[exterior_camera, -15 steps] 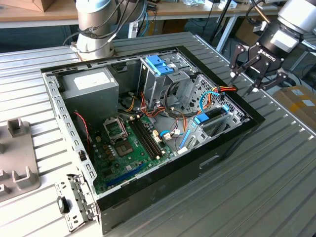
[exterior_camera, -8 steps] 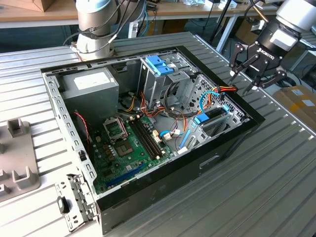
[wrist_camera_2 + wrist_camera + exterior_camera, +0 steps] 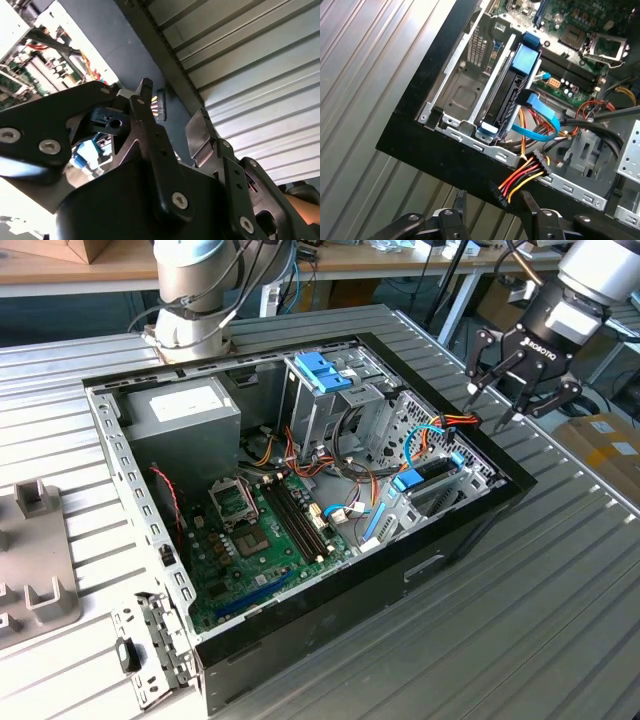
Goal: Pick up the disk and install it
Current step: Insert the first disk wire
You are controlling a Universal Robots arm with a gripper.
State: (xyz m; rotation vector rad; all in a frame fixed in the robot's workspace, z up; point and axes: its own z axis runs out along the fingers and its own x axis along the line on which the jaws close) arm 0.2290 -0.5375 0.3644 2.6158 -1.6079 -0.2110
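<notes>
Gripper (image 3: pixel 517 405): part open, empty, over case (image 3: pixel 470 530) rim.
Disk (image 3: pixel 509 100): edge-up in bay.
Power cable (image 3: pixel 522 177): near gripper.

- You are looking at a white brand wordmark printed across the black body of the gripper (image 3: pixel 497 405) in the exterior view.
- The white label (image 3: pixel 180 400) on the power supply (image 3: pixel 200 452) is showing print too small for you to read.
</notes>
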